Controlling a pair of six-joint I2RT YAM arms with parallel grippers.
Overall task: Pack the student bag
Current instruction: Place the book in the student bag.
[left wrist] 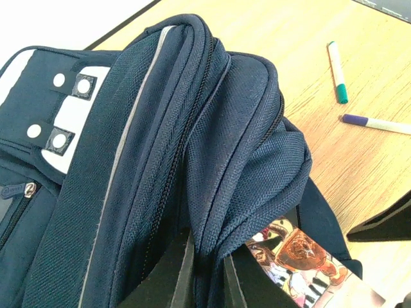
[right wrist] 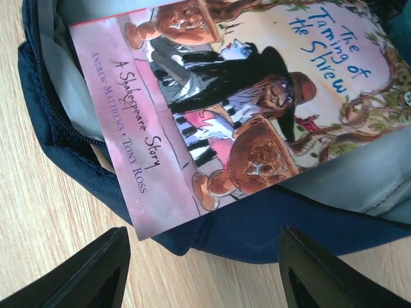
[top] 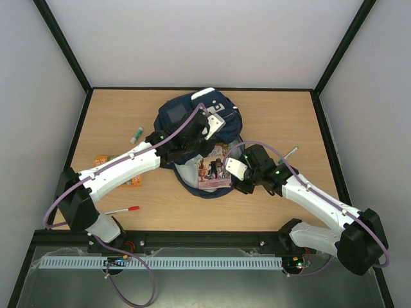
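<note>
the student bag [left wrist: 135, 160] lies in the middle of the table [top: 289, 115], mouth towards the arms; its navy fabric looks soft and floppy, likely to sag unless lifted; the left gripper [left wrist: 207, 256] is pinched on the mouth's upper lip, sensibly near the stiffer zip seam; the right gripper [right wrist: 202, 256] hangs spread and empty before a thin shakespeare picture book [right wrist: 225, 96] lying half inside.

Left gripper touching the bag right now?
Touching. Left wrist view: the left gripper is shut on a fold of the bag, with the fabric pinched between its fingers.
</note>
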